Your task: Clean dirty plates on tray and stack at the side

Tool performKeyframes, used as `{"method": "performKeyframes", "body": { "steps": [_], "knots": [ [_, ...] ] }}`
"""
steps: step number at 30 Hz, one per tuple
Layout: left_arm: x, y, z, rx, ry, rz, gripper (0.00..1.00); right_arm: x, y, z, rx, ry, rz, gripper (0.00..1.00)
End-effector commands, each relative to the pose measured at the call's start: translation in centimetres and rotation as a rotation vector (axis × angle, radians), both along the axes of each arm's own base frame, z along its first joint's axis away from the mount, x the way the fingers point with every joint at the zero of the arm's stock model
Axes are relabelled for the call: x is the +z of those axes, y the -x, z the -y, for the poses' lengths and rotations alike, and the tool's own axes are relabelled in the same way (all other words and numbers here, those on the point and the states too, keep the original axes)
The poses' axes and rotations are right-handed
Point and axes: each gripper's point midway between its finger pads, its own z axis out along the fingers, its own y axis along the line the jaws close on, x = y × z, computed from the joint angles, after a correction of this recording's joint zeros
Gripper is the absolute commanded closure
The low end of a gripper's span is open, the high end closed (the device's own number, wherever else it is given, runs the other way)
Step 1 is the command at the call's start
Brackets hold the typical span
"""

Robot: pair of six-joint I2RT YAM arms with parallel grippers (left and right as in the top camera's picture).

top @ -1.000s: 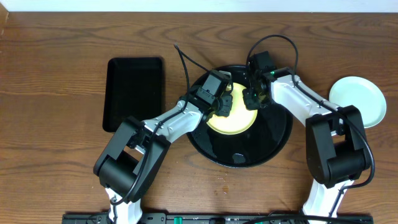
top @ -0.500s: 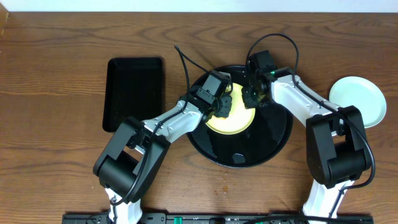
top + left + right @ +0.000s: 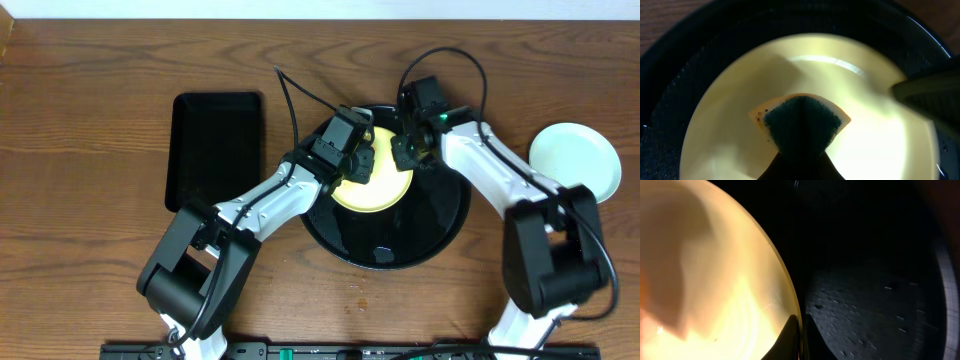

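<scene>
- The round tray (image 3: 440, 225) sits in the middle of the wooden surface (image 3: 90, 120), glossy black with a raised rim.
- The yellow plate (image 3: 385, 195) lies inside the round tray, toward its far-left part, with bare black tray showing on the near and right sides.
- The left pincer (image 3: 800, 150) is closed on a sponge (image 3: 802, 117), dark green with a thin orange-yellow edge. The sponge points down over the middle of the yellow plate. I cannot tell if it presses on the plate.
- The right pincer (image 3: 800, 332) is narrow, with its two fingers on either side of the yellow plate's right rim, pinching it.
- A mint plate (image 3: 575, 163) rests on the surface at the far right, well apart from the round tray. I cannot tell if it is one plate or a stack.
- A rectangular tray (image 3: 215, 150), black, lies on the surface to the left of the round tray, apart from it.
</scene>
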Motion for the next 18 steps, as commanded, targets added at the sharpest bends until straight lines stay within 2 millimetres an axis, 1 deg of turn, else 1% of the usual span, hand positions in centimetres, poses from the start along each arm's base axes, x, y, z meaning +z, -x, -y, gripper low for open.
{"method": "performKeyframes", "body": {
  "steps": [1,3,5,8,10,11,13,16,18],
  "knots": [
    [1.0,-0.3,-0.2,-0.006,-0.002,0.031,0.92,3.1,-0.2,-0.1,0.008,0.03,0.087,0.99],
    [1.0,-0.3,-0.2,-0.006,-0.003,0.03,0.92,3.9,0.1,-0.9,0.026,0.022,0.105,0.99],
    [1.0,-0.3,-0.2,-0.006,-0.003,0.03,0.92,4.3,0.4,-1.4,0.041,0.025,0.113,0.99],
    [1.2,-0.4,-0.3,-0.007,-0.004,0.038,0.92,4.4,0.4,-1.3,0.043,0.097,0.141,0.99],
    [2.3,-0.8,-0.9,-0.007,-0.002,0.063,0.92,4.7,0.3,-1.2,0.042,0.146,0.164,0.99],
    [3.2,-1.1,-1.3,0.004,0.006,0.077,0.92,4.9,0.1,-1.2,0.041,0.174,0.184,0.99],
    [5.4,-1.8,-3.0,0.049,0.012,0.114,0.92,5.4,-0.2,-1.2,0.039,0.222,0.222,0.99],
    [9.4,-2.7,-6.8,0.149,0.008,0.177,0.92,6.5,-0.8,-1.0,0.05,0.309,0.29,0.99],
    [11.6,-2.9,-9.6,0.209,0.007,0.203,0.92,7.4,-0.9,-1.2,0.056,0.354,0.332,0.99]
  ]
}}
